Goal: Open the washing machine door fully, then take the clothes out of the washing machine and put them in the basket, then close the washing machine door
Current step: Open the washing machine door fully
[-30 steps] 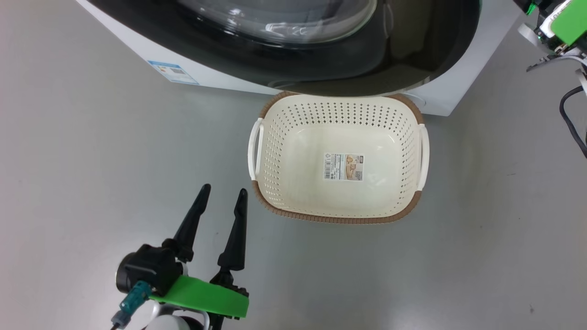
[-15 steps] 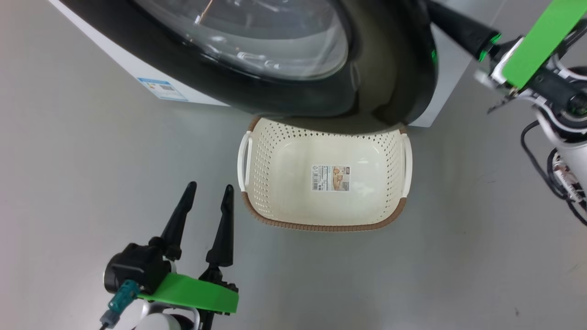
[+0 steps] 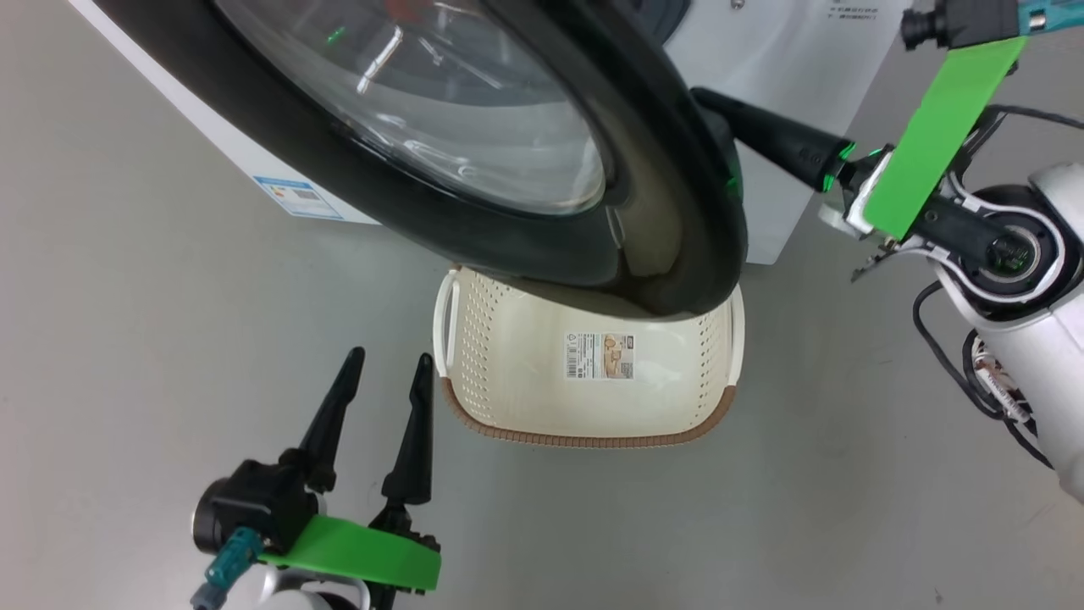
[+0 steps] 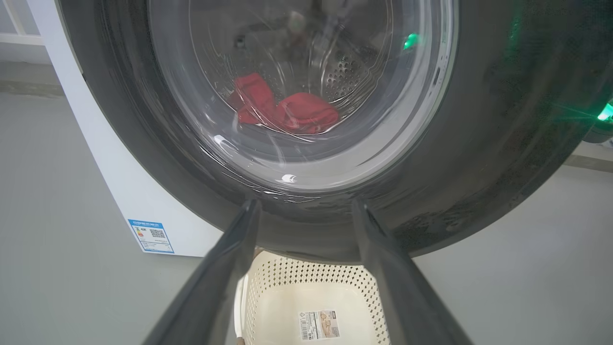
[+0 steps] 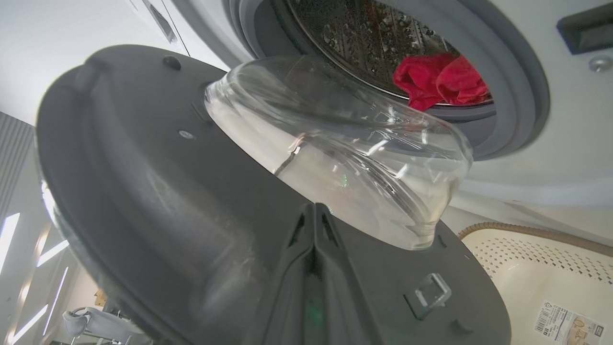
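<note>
The washing machine [image 3: 796, 59] stands at the top of the head view. Its black-rimmed door [image 3: 508, 212] is partly swung out and hangs over the far half of the basket [image 3: 508, 398]. My right gripper [image 3: 728, 114] is shut, and its fingers [image 5: 313, 225] press against the door's grey inner face [image 5: 143, 201] beside the bulging window [image 5: 345, 158]. Red clothes [image 5: 440, 81] lie in the steel drum, and the clothes [image 4: 287, 112] also show through the window. My left gripper [image 3: 381, 368] hangs open and empty over the floor, left of the basket [image 4: 311, 302].
Grey floor [image 3: 127, 339] surrounds the machine and basket. A blue label sticker [image 3: 298, 196] marks the machine's lower left front. The right arm's white wrist and cables [image 3: 1008, 280] sit right of the door. A grey rubber ring [image 5: 522, 96] frames the drum opening.
The door has swung further out over the basket, with my shut right gripper coming into view behind its edge. The head camera has shifted. My left gripper stays open in place.
</note>
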Available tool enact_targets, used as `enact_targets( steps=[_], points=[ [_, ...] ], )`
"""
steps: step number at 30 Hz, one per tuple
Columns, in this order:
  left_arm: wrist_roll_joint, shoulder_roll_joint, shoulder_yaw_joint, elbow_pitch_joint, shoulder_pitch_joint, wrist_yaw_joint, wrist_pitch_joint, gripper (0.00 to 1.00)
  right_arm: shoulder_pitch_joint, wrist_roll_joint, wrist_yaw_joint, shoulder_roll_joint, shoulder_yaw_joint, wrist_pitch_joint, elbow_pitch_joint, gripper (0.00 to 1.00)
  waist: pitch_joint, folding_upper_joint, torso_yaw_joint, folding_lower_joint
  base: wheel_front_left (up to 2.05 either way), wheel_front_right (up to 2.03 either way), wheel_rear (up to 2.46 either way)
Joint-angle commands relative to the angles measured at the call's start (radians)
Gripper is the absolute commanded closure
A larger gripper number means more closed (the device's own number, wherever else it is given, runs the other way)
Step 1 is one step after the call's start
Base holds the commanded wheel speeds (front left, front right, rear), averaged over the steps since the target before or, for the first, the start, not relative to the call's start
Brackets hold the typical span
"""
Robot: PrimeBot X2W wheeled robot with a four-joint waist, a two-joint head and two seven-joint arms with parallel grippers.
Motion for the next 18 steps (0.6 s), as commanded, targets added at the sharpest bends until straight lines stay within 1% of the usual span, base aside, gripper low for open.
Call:
enact_targets(
  steps=[1,13,18],
  points=[
    [0.014,0.011,0.039,-0.018,0.028,-0.004,-0.012,0.0,0.04,-0.012,0.008,0.025,0.015,0.017,-0.042,1.0,-0.013,0.0,0.0,0.0,0.0,0.0,0.0],
    [0.028,0.011,0.051,-0.021,0.054,-0.007,-0.012,0.0,0.111,-0.015,0.008,0.038,0.033,0.069,-0.099,1.0,-0.048,0.0,-0.002,0.0,0.0,0.0,0.0],
    [0.031,0.011,0.053,-0.022,0.061,-0.008,-0.012,0.0,0.128,-0.025,0.008,0.047,0.033,0.072,-0.118,1.0,-0.054,0.0,-0.007,0.0,0.0,0.0,0.0]
  ],
)
